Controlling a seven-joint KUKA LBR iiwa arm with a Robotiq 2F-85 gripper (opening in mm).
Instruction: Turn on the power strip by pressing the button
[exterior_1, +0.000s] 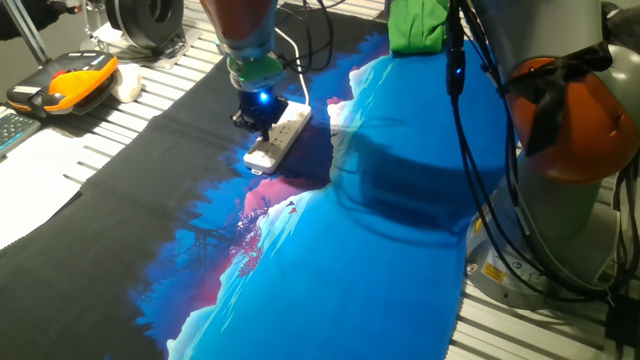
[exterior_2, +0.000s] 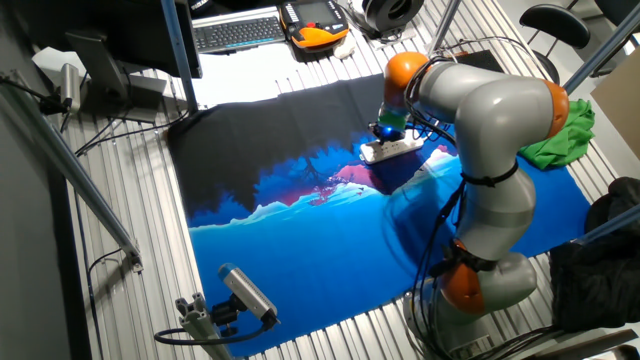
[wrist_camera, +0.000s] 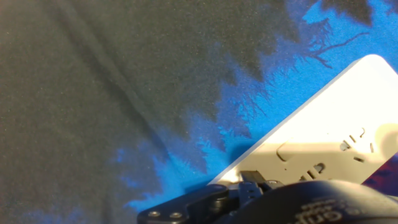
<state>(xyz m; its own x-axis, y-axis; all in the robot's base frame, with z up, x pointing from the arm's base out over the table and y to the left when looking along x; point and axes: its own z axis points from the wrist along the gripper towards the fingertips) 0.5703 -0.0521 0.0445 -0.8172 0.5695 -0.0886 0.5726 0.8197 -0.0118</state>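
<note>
The white power strip lies on the blue-and-black cloth, its sockets facing up. My gripper, lit by a blue light, stands right over the strip's near end and seems to touch it. In the other fixed view the gripper is at the strip's left end. The hand view shows the strip at the right, with sockets and a rectangular outline on its top. Dark parts of the gripper fill the lower edge. No view shows the fingertips clearly.
An orange-and-black device lies at the table's far left. A green cloth lies at the back. The arm's grey and orange body and hanging cables stand at the right. A keyboard and a small camera sit by the table edges.
</note>
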